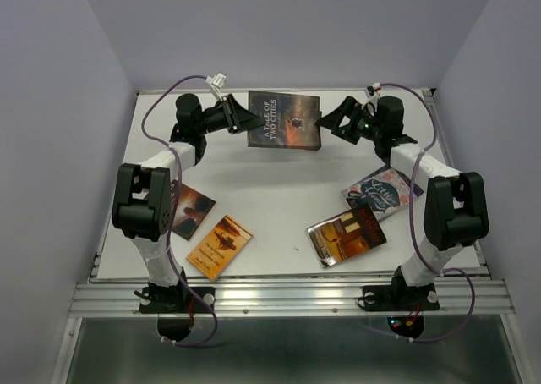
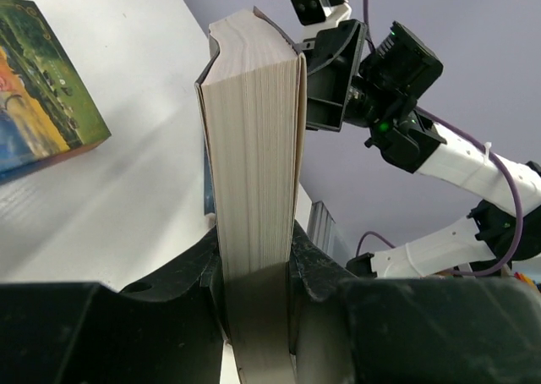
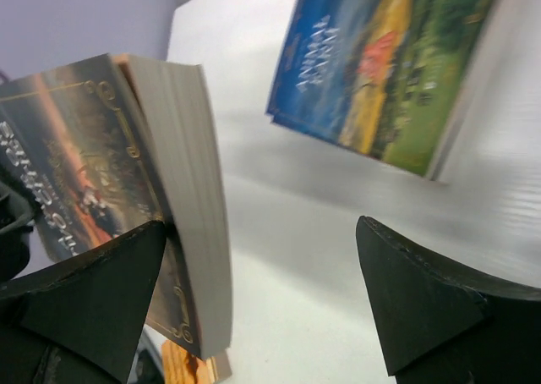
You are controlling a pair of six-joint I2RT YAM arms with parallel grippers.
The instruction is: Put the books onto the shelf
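Note:
A dark paperback, "A Tale of Two Cities" (image 1: 285, 120), hangs nearly flat, cover up, above the back of the table. My left gripper (image 1: 248, 122) is shut on its left edge; in the left wrist view the page block (image 2: 254, 147) is pinched between both fingers (image 2: 256, 257). My right gripper (image 1: 325, 123) stands open at the book's right edge. One of its fingers rests against the cover (image 3: 84, 181) and the other is well apart (image 3: 262, 257). A blue, yellow and green book (image 3: 380, 63) lies flat beyond; it also shows in the left wrist view (image 2: 42, 88). The shelf is out of view.
Several more books lie flat on the white table (image 1: 279, 198): a dark brown one (image 1: 193, 208) and an orange one (image 1: 220, 246) by the left arm, a glossy amber one (image 1: 347, 233) and a blue-green patterned one (image 1: 382, 191) by the right arm.

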